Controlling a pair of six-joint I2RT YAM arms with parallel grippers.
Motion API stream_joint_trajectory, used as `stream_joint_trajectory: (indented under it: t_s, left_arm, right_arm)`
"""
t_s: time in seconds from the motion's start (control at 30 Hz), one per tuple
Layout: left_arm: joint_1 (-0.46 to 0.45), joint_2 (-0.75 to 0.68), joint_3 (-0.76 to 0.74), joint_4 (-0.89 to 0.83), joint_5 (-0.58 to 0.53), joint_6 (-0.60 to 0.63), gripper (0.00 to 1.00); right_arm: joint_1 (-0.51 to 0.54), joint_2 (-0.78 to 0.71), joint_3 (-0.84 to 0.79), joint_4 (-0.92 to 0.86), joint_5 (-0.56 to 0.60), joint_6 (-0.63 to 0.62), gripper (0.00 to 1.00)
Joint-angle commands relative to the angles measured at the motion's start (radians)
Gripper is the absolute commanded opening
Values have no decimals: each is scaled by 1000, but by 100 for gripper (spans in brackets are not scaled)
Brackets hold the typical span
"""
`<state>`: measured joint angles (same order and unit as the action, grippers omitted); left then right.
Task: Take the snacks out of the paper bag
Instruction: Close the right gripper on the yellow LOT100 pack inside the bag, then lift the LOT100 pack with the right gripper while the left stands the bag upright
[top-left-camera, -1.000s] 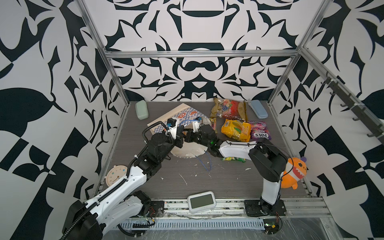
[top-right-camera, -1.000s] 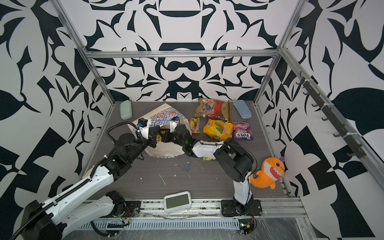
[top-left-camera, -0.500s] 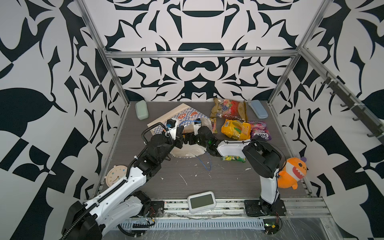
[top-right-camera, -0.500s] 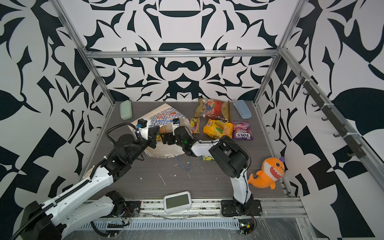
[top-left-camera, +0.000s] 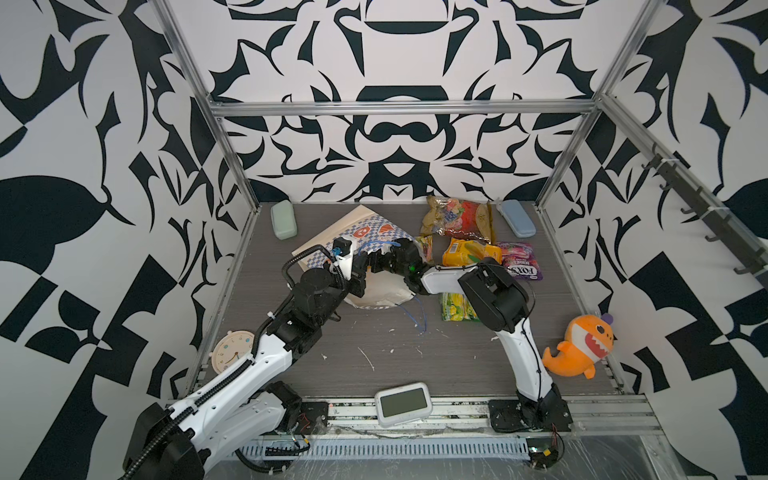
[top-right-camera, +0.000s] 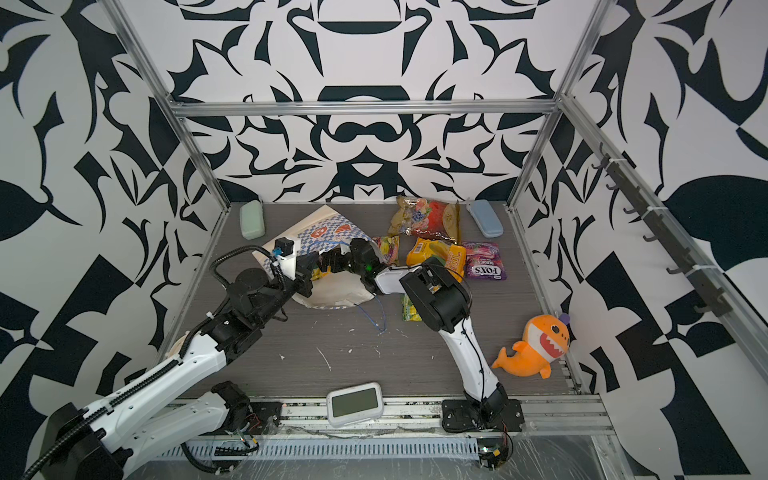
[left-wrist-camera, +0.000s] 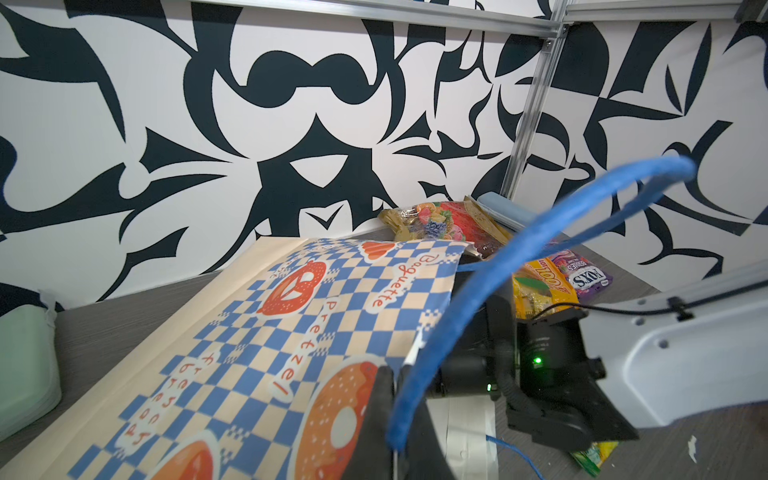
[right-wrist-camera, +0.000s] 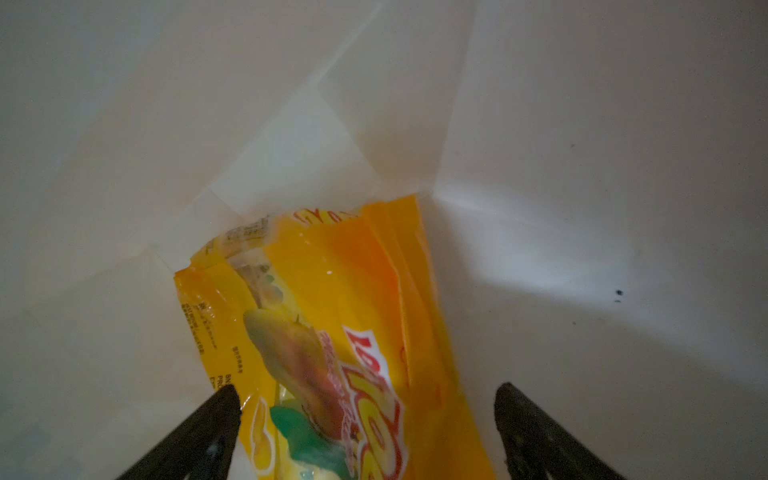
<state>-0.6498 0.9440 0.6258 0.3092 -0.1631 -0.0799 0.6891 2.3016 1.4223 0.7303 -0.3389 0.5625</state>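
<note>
Paper bag (top-left-camera: 365, 227) lies on its side at the far left-centre of the table, its white mouth facing near and right. Left gripper (left-wrist-camera: 395, 399) is pinched tight on the mouth's upper rim (right by the blue cord handle (left-wrist-camera: 540, 232)). Right gripper (right-wrist-camera: 369, 395) is inside the bag, jaws spread wide and clamping nothing, either side of a yellow-orange packet (right-wrist-camera: 332, 291) lying in there. Five packets lie outside to the right: red-gold fruit-print packet (top-left-camera: 457, 218) farthest, second yellow-orange bag (top-left-camera: 469, 253), purple FOX'S packet (top-left-camera: 519, 262), green packet (top-left-camera: 451, 309) nearest, and small orange-pink packet (top-right-camera: 387, 248) just beside the bag.

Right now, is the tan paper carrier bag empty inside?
No, a glossy yellow-orange plastic packet lies on its white inner wall between the open jaws.
</note>
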Motion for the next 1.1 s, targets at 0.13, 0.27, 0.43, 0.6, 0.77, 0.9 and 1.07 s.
stream_joint_trajectory:
  t_s: [0.13, 0.27, 0.43, 0.6, 0.77, 0.9, 1.07]
  left_arm:
    - [1, -5, -13, 12, 10, -6, 0]
    - [1, -9, -17, 16, 8, -8, 0]
    - [1, -12, -16, 8, -1, -6, 0]
    - [1, -22, -21, 6, -27, -4, 0]
    - [1, -12, -10, -2, -49, 1, 0]
    - [1, -10, 8, -23, -89, 8, 0]
    - [1, -4, 30, -40, -142, 12, 0]
  right_arm:
    - [34, 77, 140, 42, -98, 25, 94]
    - [47, 102, 139, 77, -93, 53, 72]
    - [48, 98, 136, 101, -99, 89, 15]
    - [49, 26, 85, 127, -97, 115, 5]
    - [59, -107, 26, 113, -108, 197, 1]
    - [76, -284, -73, 57, -57, 216, 0]
    - [85, -468, -173, -88, 21, 238, 0]
